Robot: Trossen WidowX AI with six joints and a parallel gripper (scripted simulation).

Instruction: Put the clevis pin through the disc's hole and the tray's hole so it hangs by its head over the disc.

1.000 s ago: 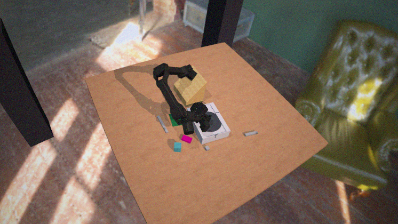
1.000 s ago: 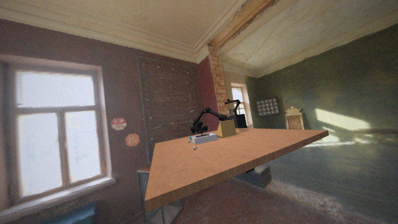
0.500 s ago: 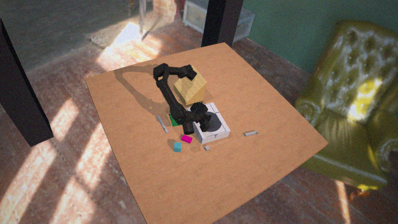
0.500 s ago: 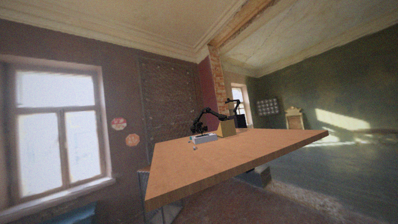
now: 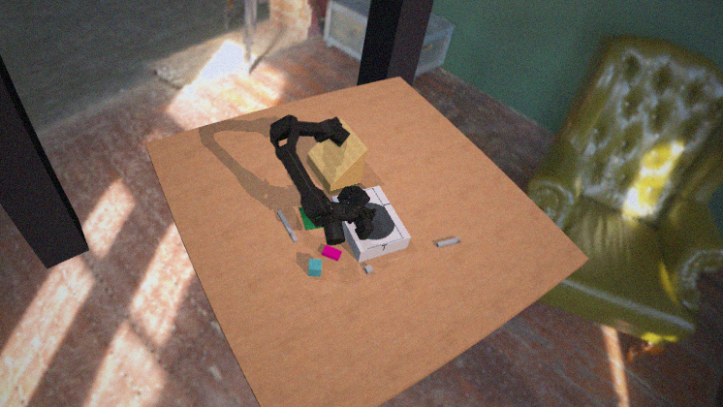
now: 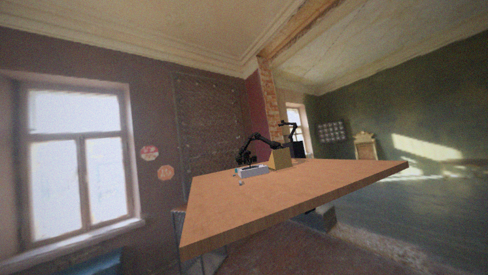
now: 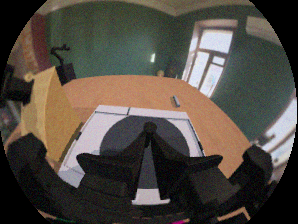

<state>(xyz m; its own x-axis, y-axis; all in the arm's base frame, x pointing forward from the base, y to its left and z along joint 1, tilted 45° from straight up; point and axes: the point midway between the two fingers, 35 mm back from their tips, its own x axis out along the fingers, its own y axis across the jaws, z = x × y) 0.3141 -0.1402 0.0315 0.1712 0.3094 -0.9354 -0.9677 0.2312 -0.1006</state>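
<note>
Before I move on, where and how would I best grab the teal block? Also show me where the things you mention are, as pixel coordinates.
Probably by two opposite upright side faces of the teal block (image 5: 314, 267), coming straight down from above. It is a small, compact block with a flat top showing, and the magenta block (image 5: 331, 252) stands apart from it, which should leave room for the fingers. The end effector (image 5: 364, 230) (image 7: 148, 133) is shut on something, so that would have to be released first.

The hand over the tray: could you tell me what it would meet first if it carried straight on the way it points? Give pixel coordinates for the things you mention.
Probably the dark disc (image 5: 383, 222) (image 7: 117, 141), lying right beyond the fingertips in the wrist view; how much gap remains is unclear.
</note>
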